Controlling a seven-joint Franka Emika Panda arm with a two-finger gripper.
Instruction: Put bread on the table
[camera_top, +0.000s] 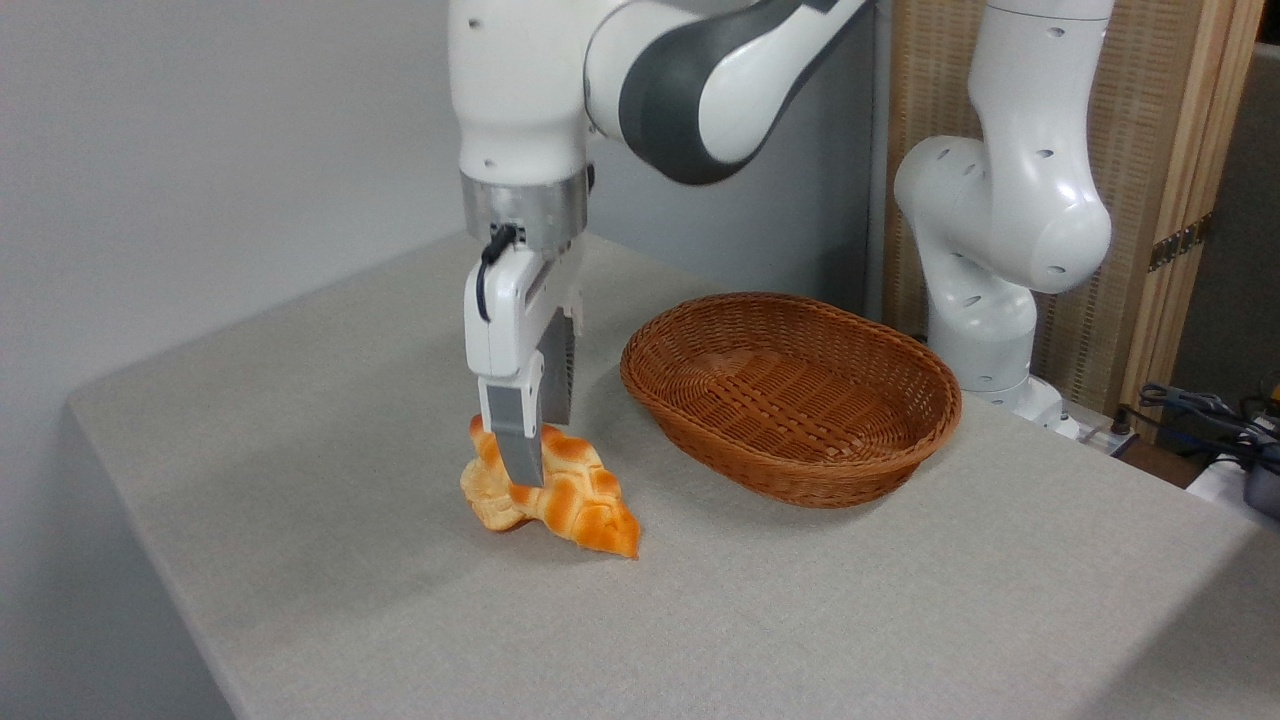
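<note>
The bread (585, 500), a braided golden-orange loaf, lies on the table (800, 610) left of centre. Its right tip touches the cloth and its left end rests against a small pale bun (482, 497). My gripper (542, 452) hangs straight down over the loaf's left half and is open, with one finger in front of the bread and one behind it. The near fingertip (524, 478) still overlaps the loaf in the picture; the far finger ends just above the crust. I cannot tell whether either finger touches the bread.
A brown oval wicker basket (790, 395) stands to the right of the bread with nothing in it. The arm's white base (985, 300) rises behind the basket. Cables (1210, 415) lie off the table's far right edge. The table's left edge runs near.
</note>
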